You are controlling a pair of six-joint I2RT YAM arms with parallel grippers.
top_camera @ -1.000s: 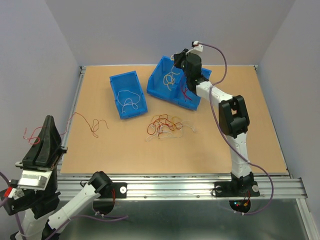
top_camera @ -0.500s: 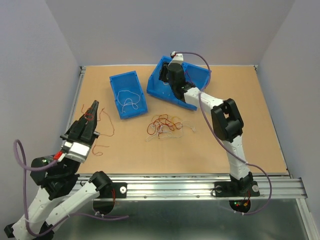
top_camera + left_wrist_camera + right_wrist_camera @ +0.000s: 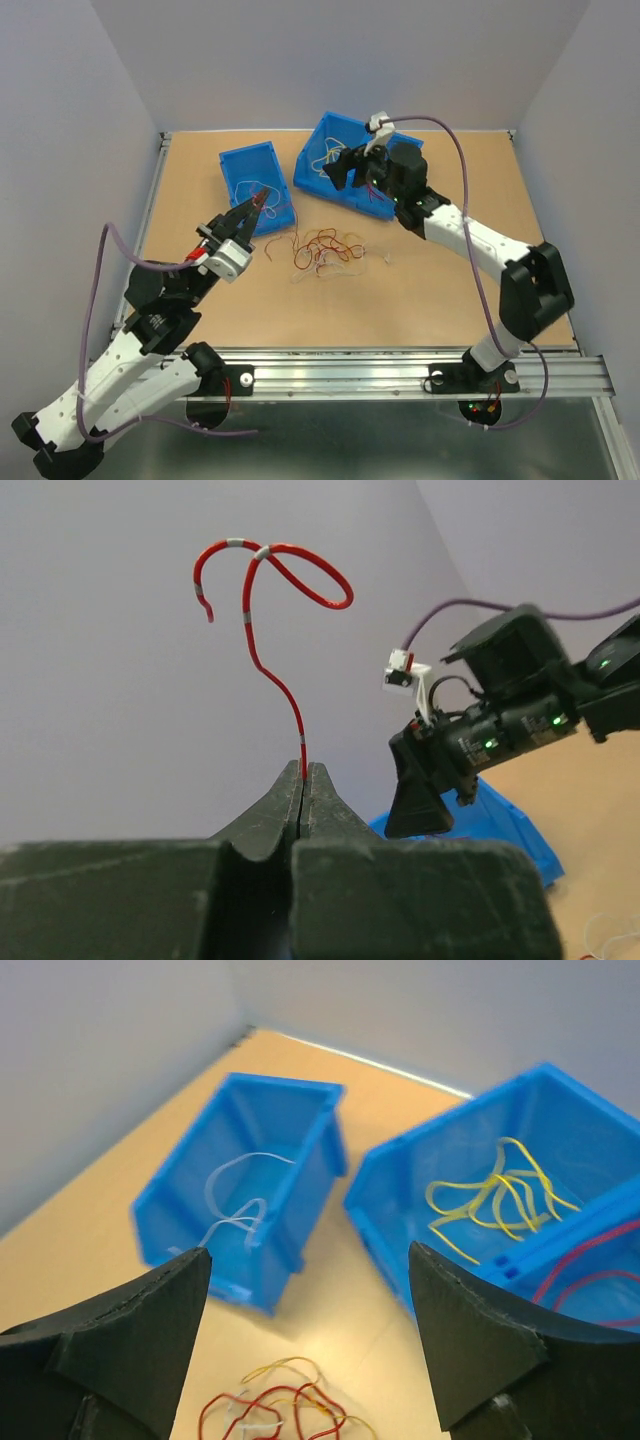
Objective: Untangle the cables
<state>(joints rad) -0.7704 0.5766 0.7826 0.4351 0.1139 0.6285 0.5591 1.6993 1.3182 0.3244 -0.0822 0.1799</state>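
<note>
Beside small bin [image 3: 232, 165]: left tool [image 3: 303, 780] clenched on red cable [image 3: 247, 630]; right tool [image 3: 310, 1252] spread wide above large bin [image 3: 325, 188] edge.

The red cable [image 3: 247, 630] has smooth, glossy plastic insulation broken by dull grey bands. The left gripper [image 3: 303, 780] pinching it is matt black plastic with a faint grain, and the right gripper [image 3: 308, 1252] looks the same. The tabletop [image 3: 420, 290] is a matt, tan, wood-like board. The blue bins [image 3: 325, 1145] are smooth moulded plastic with a soft sheen. The rail [image 3: 350, 375] along the near edge is bare brushed metal. The arm shells [image 3: 470, 240] are satin white plastic, and the purple cables [image 3: 480, 603] have a smooth sheath.
</note>
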